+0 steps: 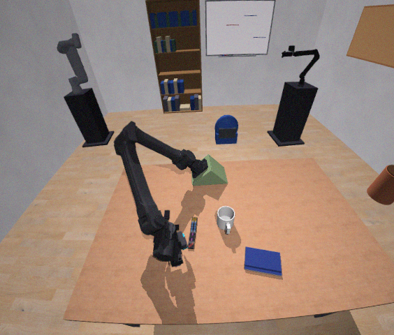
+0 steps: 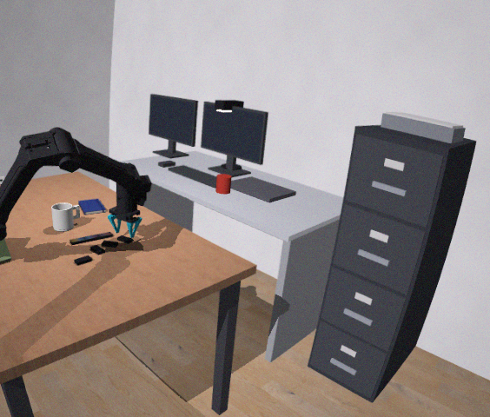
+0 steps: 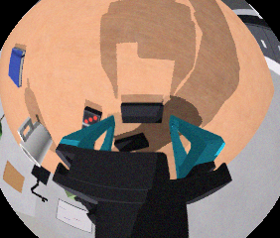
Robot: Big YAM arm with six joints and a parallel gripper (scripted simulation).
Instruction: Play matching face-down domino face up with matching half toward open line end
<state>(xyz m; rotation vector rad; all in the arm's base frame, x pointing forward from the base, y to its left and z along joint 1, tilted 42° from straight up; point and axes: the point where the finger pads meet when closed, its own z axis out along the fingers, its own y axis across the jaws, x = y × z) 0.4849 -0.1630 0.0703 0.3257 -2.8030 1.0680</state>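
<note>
The line of face-up dominoes [image 1: 193, 232] lies flat on the mat left of the mug; it also shows in the exterior view [image 2: 90, 237]. Its near end with red pips shows in the wrist view [image 3: 91, 117]. Several black face-down dominoes lie beside it [image 2: 109, 243] [image 2: 96, 249] [image 2: 82, 260]. My gripper [image 2: 126, 229] hangs open, pointing down, just above the endmost face-down domino [image 2: 124, 239]. In the wrist view that domino [image 3: 142, 111] lies between my teal fingers, with nothing held. Another face-down domino [image 3: 131, 142] sits closer under the palm.
A white mug [image 1: 225, 217] stands right of the line. A blue book [image 1: 263, 261] lies at the front right. The arm's green wedge base [image 1: 209, 171] stands at the back of the mat.
</note>
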